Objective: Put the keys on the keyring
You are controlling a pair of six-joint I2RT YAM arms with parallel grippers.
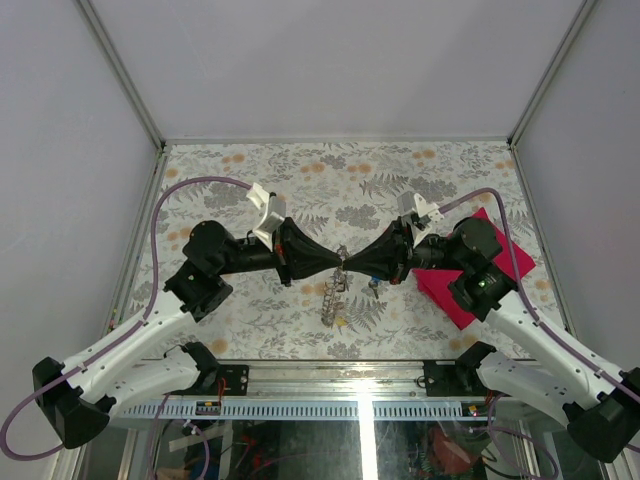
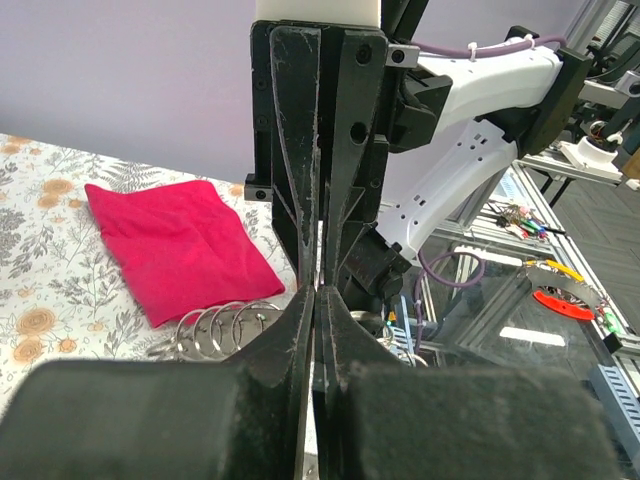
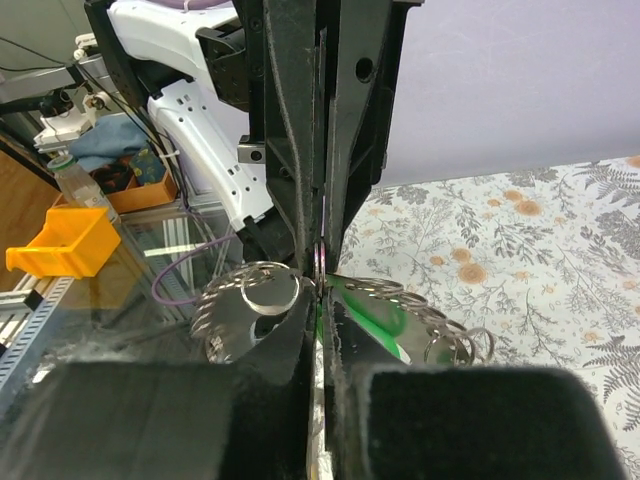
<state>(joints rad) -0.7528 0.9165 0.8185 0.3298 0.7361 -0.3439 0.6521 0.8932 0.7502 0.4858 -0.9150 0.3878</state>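
Mid-threading, left fingers [image 1: 320, 262] clamped the keyring [image 1: 335, 292], right fingers [image 1: 372, 263] sat shut on it too, taking it over from the left, which would next open and let go.

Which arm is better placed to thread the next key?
Left, likely: the right end effector is shut on the keyring, taking it over so the left can let go. The left end effector is shut too, showing no key.

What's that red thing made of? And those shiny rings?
The red thing looks like soft cloth: it is matte, with folds and wrinkles. The rings look like metal, maybe steel: they are thin silvery wire loops, glossy and catching the light. I can't tell the exact metal.
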